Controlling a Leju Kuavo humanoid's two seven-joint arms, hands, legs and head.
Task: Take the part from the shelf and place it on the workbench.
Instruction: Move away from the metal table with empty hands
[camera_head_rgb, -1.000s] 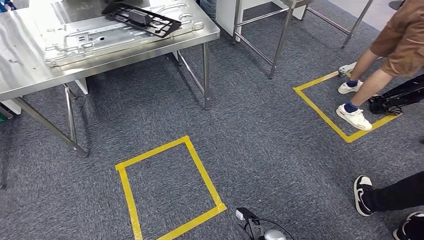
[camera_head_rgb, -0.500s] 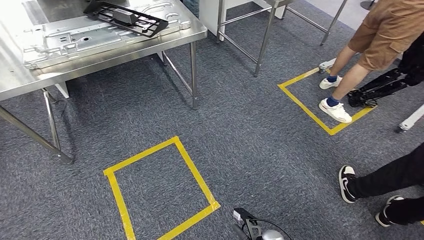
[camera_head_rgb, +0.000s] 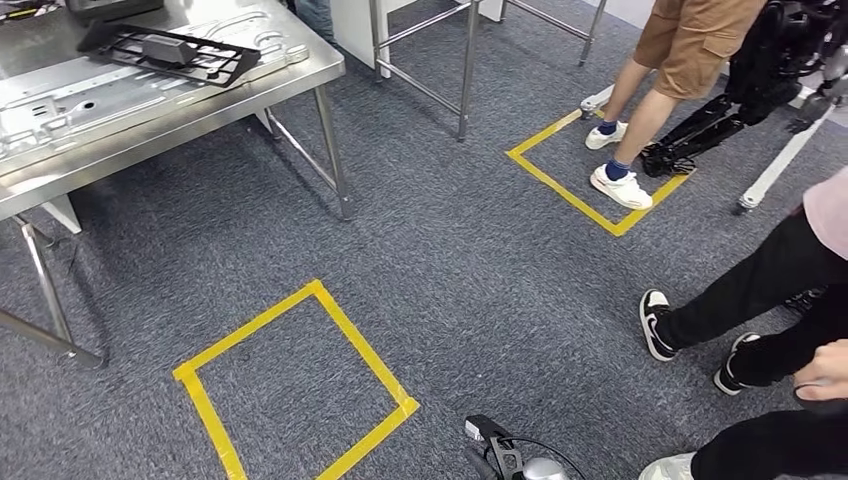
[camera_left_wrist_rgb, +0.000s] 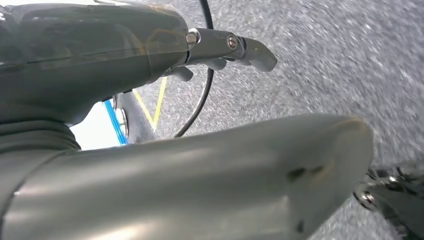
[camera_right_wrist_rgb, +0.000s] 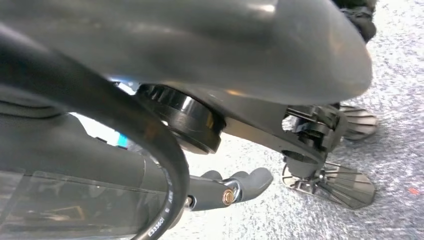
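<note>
Arms down at its sides, the robot stands on grey carpet (camera_head_rgb: 480, 260) with the desk (camera_head_rgb: 200, 105) ahead and off to its left. A black grid part (camera_head_rgb: 165, 50) lies on a silver panel (camera_head_rgb: 60, 100) at the desk's far side, its long axis running at a clear slant to the desk's long edge. Whether this is the part the task means cannot be told, nor which way the shelf lies.

In the left wrist view, the left hand (camera_left_wrist_rgb: 150, 55) hangs over the carpet with its fingers (camera_left_wrist_rgb: 250, 50) stretched out and nothing held. In the right wrist view, the right hand (camera_right_wrist_rgb: 125, 200) also has its fingers (camera_right_wrist_rgb: 250, 181) extended and nothing in them. Both hands are well apart from the desk and the part. The left arm looks the nearer of the two.

A yellow tape square (camera_head_rgb: 355, 345) marks the floor just ahead of the robot, between it and the desk. A second tape square (camera_head_rgb: 560, 185) lies farther off to the right, where a person in shorts (camera_head_rgb: 690, 40) stands. Another person in dark trousers (camera_head_rgb: 760, 290) stands near on the right.
</note>
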